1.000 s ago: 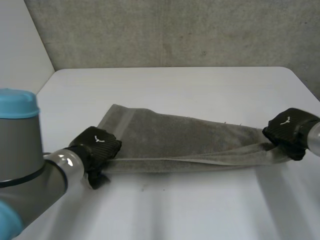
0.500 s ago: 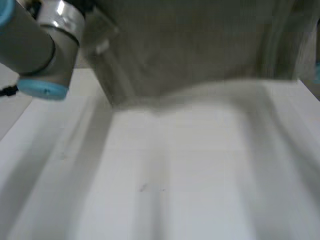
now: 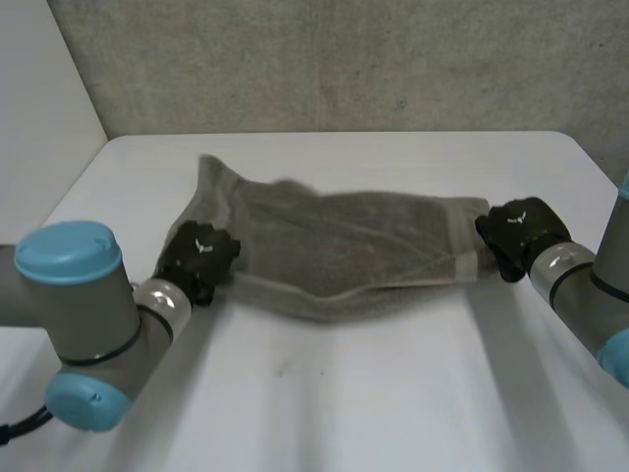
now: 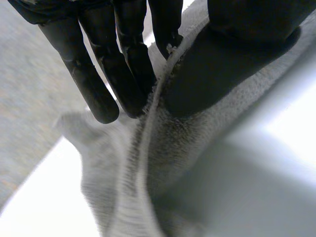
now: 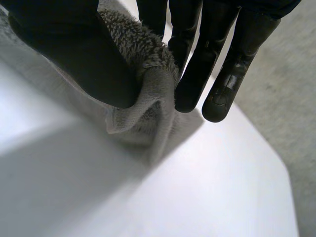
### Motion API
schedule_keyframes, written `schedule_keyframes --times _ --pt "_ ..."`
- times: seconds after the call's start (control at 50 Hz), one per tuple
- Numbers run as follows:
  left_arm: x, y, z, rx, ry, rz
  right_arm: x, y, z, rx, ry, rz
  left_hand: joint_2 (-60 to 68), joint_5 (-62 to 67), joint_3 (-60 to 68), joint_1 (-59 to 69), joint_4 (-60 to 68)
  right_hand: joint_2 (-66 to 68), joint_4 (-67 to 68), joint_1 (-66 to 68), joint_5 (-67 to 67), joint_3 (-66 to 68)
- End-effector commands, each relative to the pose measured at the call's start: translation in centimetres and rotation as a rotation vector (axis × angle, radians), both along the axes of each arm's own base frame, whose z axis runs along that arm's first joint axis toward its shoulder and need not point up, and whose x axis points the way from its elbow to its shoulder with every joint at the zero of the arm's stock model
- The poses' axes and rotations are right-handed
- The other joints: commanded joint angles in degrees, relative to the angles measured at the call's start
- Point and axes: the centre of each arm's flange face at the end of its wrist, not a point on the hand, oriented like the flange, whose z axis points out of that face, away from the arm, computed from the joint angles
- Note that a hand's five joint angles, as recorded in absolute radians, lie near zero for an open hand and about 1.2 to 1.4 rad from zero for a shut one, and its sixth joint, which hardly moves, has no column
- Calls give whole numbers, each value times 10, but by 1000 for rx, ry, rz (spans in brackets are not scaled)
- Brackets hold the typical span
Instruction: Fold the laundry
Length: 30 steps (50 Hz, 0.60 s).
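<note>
1. Your head camera sits between and behind the arms. It looks down across the white table (image 3: pixel 373 393) toward the grey wall (image 3: pixel 344 59), far enough back to take in both ends of the towel (image 3: pixel 344 246).
2. Your left wrist camera looks along the left hand (image 3: pixel 200 258), very close on the towel's edge.
3. Your right wrist camera looks along the right hand (image 3: pixel 516 234), equally close, probably at a corner.
4. Each wrist view shares its towel end with the head view.
</note>
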Motion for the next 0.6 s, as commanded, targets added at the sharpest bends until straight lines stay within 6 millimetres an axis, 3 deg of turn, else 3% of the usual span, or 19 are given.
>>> schedule_keyframes --times 0.02,0.06,0.16,0.44,0.6 --pt "4 3 -6 24 -8 7 -15 -7 0 8 3 -47 -94 -94 -94 -89 -94 123 117 246 132 118" --pt "7 1 -6 22 -7 20 -20 -10 1 7 2 -66 -277 -277 -277 -272 -277 123 117 246 132 118" --pt "6 -2 -5 14 2 24 -26 -12 0 14 -1 -85 -326 -326 -326 -321 -326 123 117 246 132 118" --pt "6 -29 -8 -107 89 68 -49 -18 -7 45 13 -155 -308 -308 -308 -303 -308 123 117 246 132 118" --pt "10 -24 -16 -48 107 84 -61 -24 -7 44 10 -189 -305 -305 -305 -299 -305 123 117 246 132 118"
